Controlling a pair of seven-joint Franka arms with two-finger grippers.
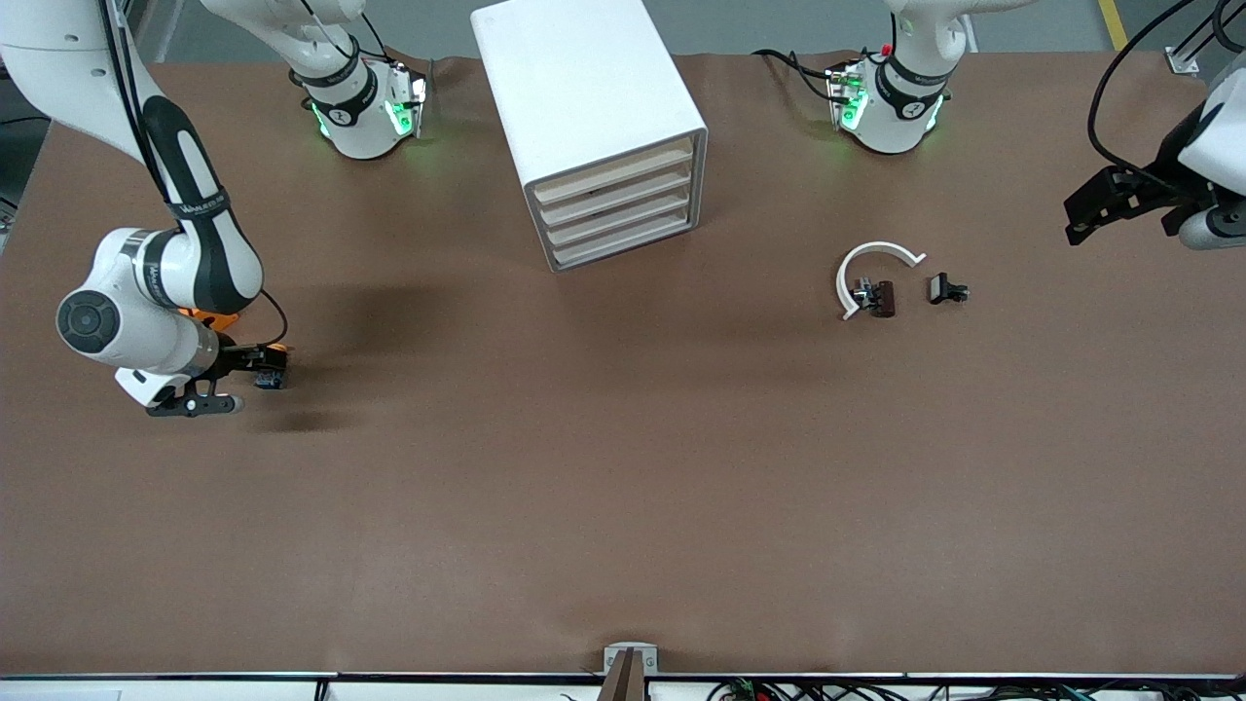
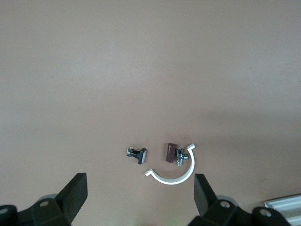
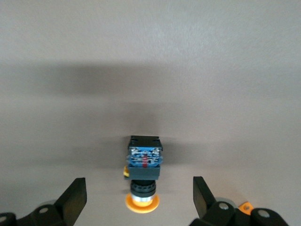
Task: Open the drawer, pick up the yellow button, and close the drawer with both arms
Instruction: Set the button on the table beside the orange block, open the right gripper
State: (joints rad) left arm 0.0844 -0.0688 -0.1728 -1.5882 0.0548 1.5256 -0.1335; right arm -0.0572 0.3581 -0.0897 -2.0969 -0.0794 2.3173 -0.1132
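I see the button (image 3: 142, 176) lying on its side on the tabletop (image 1: 623, 506), close to the edge at the right arm's end. Its orange cap and its black-and-blue body show in the right wrist view. The right end effector (image 1: 255, 375) sits low over it with its fingers (image 3: 73, 200) spread wide, one on each side of the button and apart from it. Something orange shows just beside the right wrist, mostly hidden by the arm, and I cannot tell what it is.

The cabinet (image 1: 594, 127) stands near the edge where the bases are, about midway between the two arms. Its four drawers are all pushed in, their fronts turned toward the front camera and a little toward the left arm's end.

The left end effector (image 1: 1095, 209) hangs in the air over the tabletop at the left arm's end, its fingers (image 2: 75, 193) spread and holding nothing. This arm is moving slowly. Below its camera lie a white half ring (image 1: 871, 273), a brown piece (image 1: 881, 298) with a metal part touching it inside the ring's curve, and a black clip (image 1: 944, 289) just beside the ring, toward the left arm's end.
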